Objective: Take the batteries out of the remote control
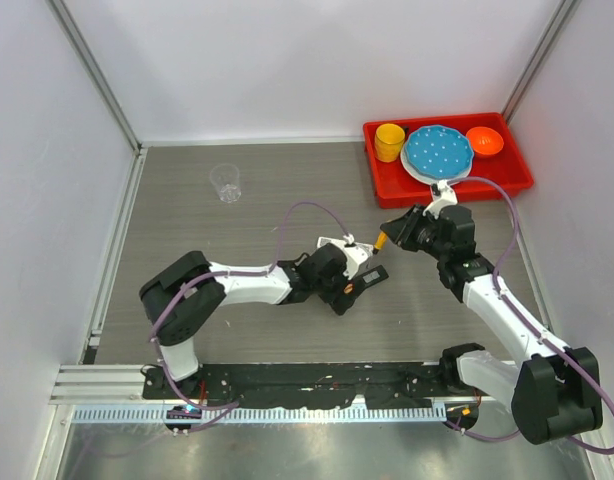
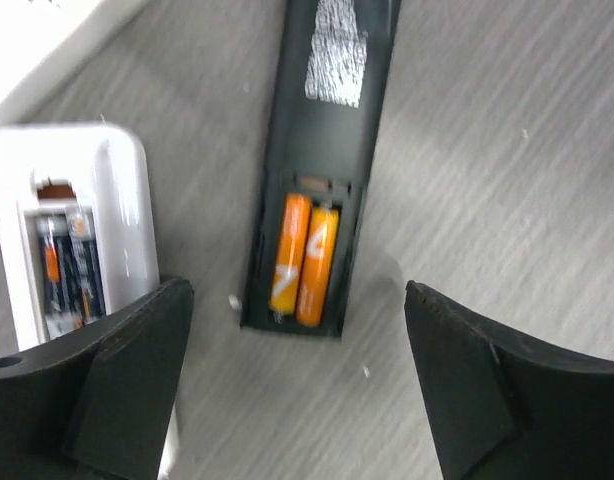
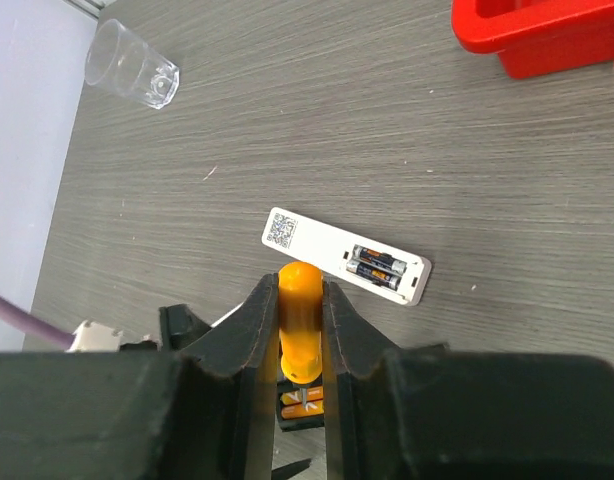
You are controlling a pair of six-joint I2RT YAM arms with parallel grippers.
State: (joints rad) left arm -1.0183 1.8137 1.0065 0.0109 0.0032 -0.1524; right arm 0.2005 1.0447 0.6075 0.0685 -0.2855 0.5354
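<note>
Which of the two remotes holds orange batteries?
The black remote holds two orange batteries; the white remote holds dark batteries.

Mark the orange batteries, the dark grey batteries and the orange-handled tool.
Orange cylindrical batteries [image 2: 289, 255]: left wrist view, left cell's body.
Dark grey metal-ended batteries [image 3: 377, 267]: right wrist view, pair's middle.
Orange-handled pointed tool [image 3: 299, 300]: right wrist view, upper handle.
</note>
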